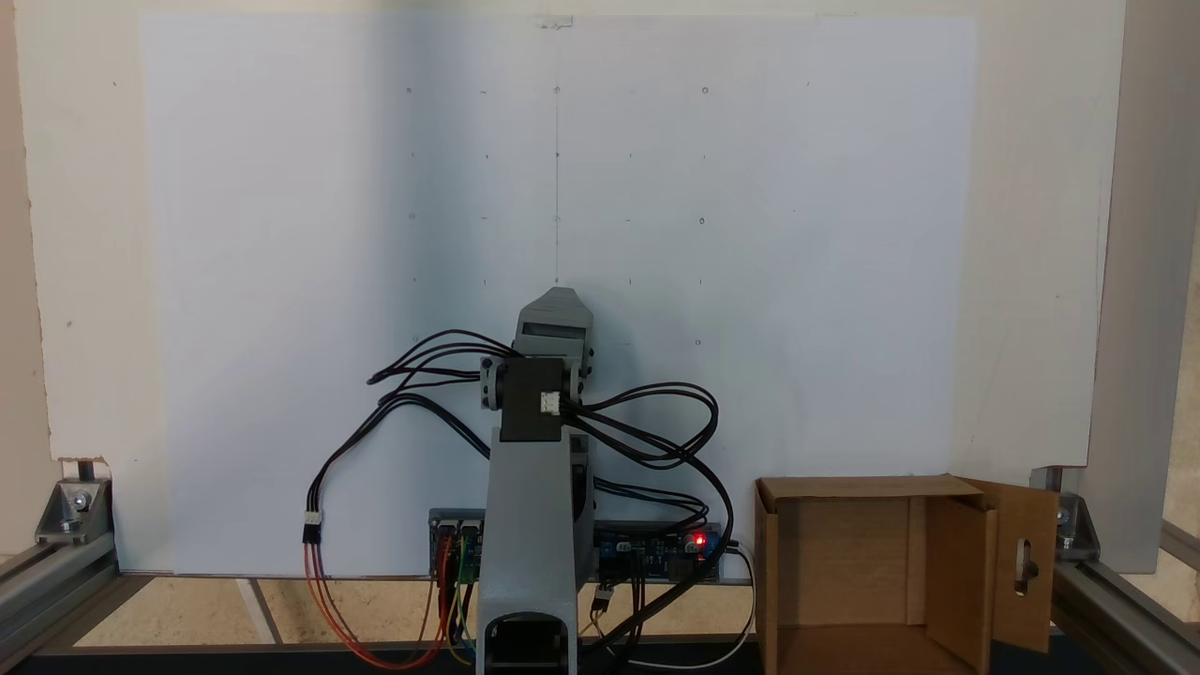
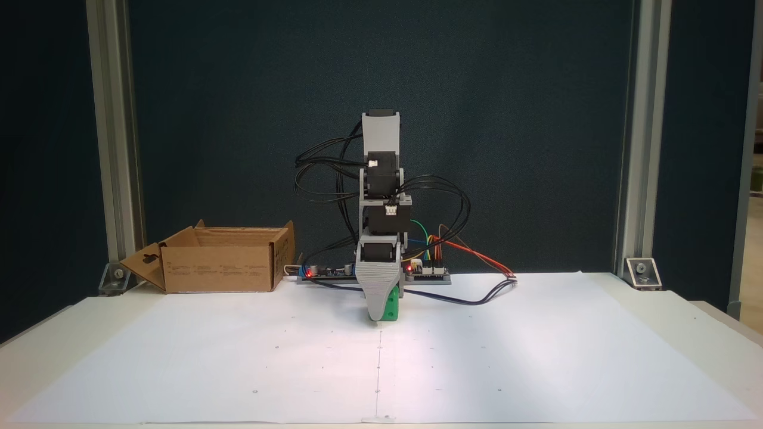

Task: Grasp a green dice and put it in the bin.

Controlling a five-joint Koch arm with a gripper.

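Beside pincer (image 2: pixel 381 310): green dice (image 2: pixel 390 307).

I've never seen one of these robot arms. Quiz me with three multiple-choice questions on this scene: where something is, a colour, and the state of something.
1. In the fixed view against the dark backdrop, where is the cardboard box?
A. left of the arm
B. right of the arm
C. on the arm

2. What colour is the dice?
A. red
B. green
C. blue

3. Where is the dice now?
A. inside the box
B. at the end effector, low at the white paper
C. lifted high above the box

Answers: 1 A, the box stands at the left edge of the table. 2 B, it is bright green. 3 B, the grey end effector partly covers it.
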